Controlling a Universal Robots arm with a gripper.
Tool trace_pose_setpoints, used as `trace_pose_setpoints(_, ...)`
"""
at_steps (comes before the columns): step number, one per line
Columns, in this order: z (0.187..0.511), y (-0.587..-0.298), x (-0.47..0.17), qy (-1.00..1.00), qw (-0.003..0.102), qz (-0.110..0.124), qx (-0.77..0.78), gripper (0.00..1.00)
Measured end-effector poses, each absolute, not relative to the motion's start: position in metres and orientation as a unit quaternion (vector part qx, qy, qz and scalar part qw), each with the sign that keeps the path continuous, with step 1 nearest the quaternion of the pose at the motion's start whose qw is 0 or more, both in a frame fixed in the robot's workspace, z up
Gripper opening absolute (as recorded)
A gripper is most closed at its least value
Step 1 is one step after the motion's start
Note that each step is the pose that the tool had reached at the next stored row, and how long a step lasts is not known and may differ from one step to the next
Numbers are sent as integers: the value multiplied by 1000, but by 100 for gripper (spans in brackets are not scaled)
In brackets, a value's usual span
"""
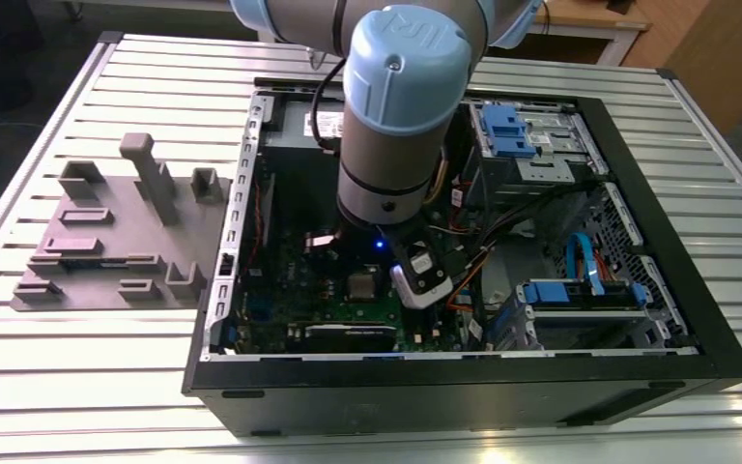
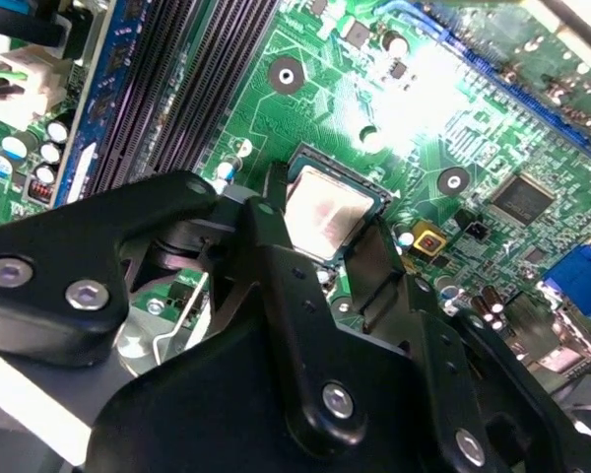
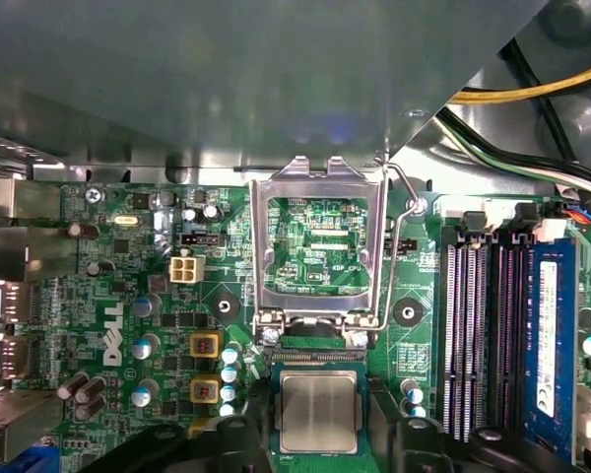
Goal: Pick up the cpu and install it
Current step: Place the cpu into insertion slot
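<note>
Cpu (image 3: 318,409), silvery top up, lies in the socket of the green motherboard (image 3: 138,296) with the gripper (image 3: 320,439) straddling it, still clamped on it; placement looks essentially done, though the metal retaining frame (image 3: 320,172) stands unlatched.

A ribbed metal table (image 1: 88,387) stands near wooden furniture (image 1: 719,48).
</note>
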State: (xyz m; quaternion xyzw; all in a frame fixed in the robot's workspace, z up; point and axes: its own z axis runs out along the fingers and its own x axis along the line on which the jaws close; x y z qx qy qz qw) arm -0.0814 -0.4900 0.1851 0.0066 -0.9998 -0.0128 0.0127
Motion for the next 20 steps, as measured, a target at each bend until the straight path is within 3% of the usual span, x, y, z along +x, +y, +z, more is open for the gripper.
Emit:
trace_pose_setpoints(2,185,-490,-81,-1000,13,-13,7,54)
trace_pose_setpoints(16,193,-490,-81,-1000,13,-13,7,54)
trace_pose_setpoints(18,193,-490,-81,-1000,13,-13,7,46)
trace_pose_setpoints(20,193,-490,-81,-1000,13,-13,7,46)
